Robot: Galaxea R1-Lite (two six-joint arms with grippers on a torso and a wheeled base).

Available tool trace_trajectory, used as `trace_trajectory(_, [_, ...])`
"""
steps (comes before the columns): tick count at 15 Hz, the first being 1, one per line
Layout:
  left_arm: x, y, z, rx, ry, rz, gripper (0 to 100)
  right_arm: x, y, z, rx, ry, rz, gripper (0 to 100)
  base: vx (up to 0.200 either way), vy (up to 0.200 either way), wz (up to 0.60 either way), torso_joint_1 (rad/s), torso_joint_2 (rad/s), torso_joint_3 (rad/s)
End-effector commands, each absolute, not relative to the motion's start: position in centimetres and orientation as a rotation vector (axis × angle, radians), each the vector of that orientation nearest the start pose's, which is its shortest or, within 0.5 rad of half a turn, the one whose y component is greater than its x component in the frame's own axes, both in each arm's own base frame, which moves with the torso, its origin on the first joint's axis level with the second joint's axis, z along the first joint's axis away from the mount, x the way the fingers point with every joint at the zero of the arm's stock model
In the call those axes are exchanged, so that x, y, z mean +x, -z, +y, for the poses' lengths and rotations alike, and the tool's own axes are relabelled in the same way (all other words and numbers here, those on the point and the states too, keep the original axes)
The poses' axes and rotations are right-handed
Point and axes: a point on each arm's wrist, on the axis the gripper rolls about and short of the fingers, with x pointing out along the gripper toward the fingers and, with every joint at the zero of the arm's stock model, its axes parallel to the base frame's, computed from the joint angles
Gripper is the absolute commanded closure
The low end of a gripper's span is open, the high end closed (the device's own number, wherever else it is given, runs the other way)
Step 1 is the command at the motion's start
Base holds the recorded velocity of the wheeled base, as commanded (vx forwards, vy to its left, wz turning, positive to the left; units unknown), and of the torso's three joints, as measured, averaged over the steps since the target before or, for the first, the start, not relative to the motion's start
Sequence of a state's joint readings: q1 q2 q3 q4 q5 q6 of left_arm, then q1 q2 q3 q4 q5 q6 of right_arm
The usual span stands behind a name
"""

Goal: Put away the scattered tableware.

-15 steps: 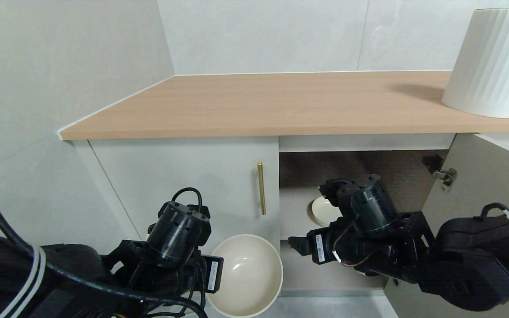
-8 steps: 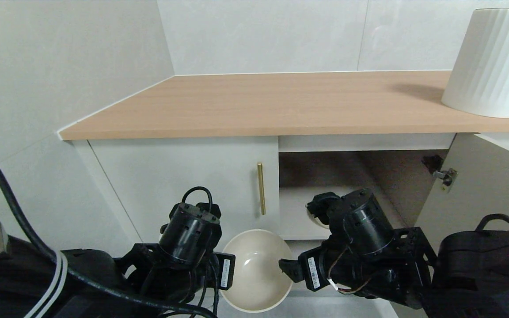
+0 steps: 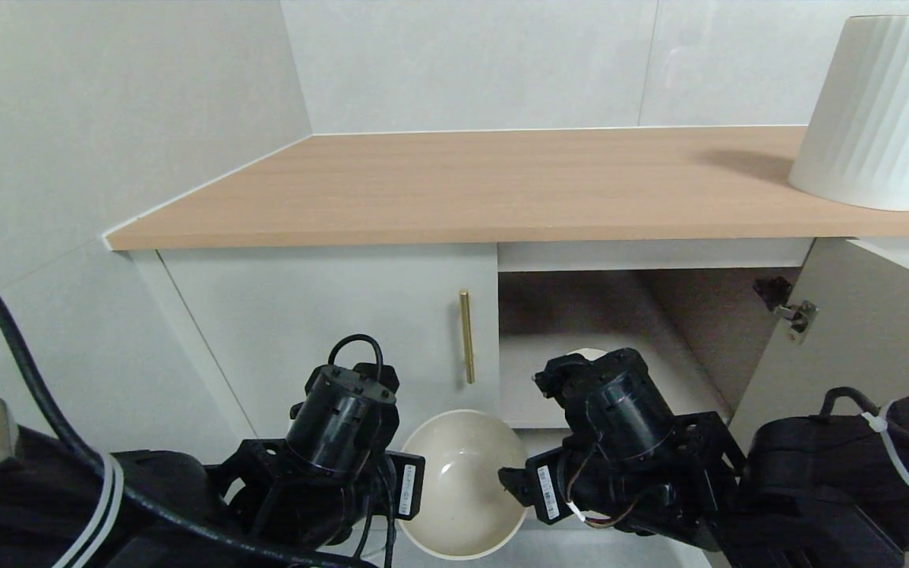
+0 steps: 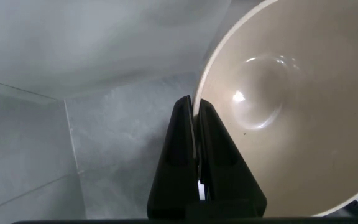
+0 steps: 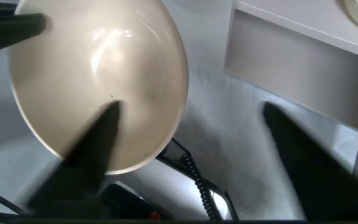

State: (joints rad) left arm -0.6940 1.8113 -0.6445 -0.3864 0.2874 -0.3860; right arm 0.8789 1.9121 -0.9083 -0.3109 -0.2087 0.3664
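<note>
My left gripper [image 4: 195, 134] is shut on the rim of a cream bowl [image 4: 284, 112], holding it low in front of the cabinet [image 3: 604, 256]. In the head view the bowl [image 3: 462, 481] hangs between the two arms, its opening facing up. My right gripper [image 5: 190, 107] is open at the bowl's [image 5: 98, 81] opposite rim, one finger [image 5: 92, 149] over the bowl and the other beside it. I cannot tell whether they touch. A cream plate [image 3: 587, 354] lies on the cabinet shelf [image 5: 291, 56] behind the right wrist.
The cabinet's right door [image 3: 857, 339] stands open at the right; the left door [image 3: 328, 308] is shut, with a brass handle [image 3: 465, 337]. A white ribbed container [image 3: 880, 110] stands on the wooden countertop [image 3: 462, 189]. Grey floor lies below the bowl.
My right arm has pulled back out of the cabinet, leaving the plate inside, and come down beside the bowl. My left arm has carried the bowl a little to the right.
</note>
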Motion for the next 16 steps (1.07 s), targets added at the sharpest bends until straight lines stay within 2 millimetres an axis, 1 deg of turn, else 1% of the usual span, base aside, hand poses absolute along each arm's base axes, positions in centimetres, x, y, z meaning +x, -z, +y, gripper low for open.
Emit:
trace_trajectory(1, [22.04, -8.92, -17.54, 0.004, 0.244, 0.748, 100, 21.92, -10.51, 25.81, -0.032, -0.517, 0.720, 100, 0.000, 0.000, 0.00, 0.000, 0.00, 0.000])
trace_trajectory(4, [22.02, -9.01, -17.52, 0.002, 0.246, 0.746, 100, 22.09, -10.27, 26.01, -0.031, -0.514, 0.724, 100, 0.000, 0.000, 0.00, 0.000, 0.00, 0.000])
trace_trajectory(15, [22.05, -8.88, -17.55, 0.005, 0.244, 0.749, 100, 22.08, -10.34, 26.09, -0.030, -0.517, 0.722, 100, 0.000, 0.000, 0.00, 0.000, 0.00, 0.000])
trace_trajectory(16, [22.04, -8.92, -17.54, 0.004, 0.244, 0.748, 0, 22.08, -10.34, 26.09, -0.030, -0.517, 0.722, 100, 0.000, 0.000, 0.00, 0.000, 0.00, 0.000])
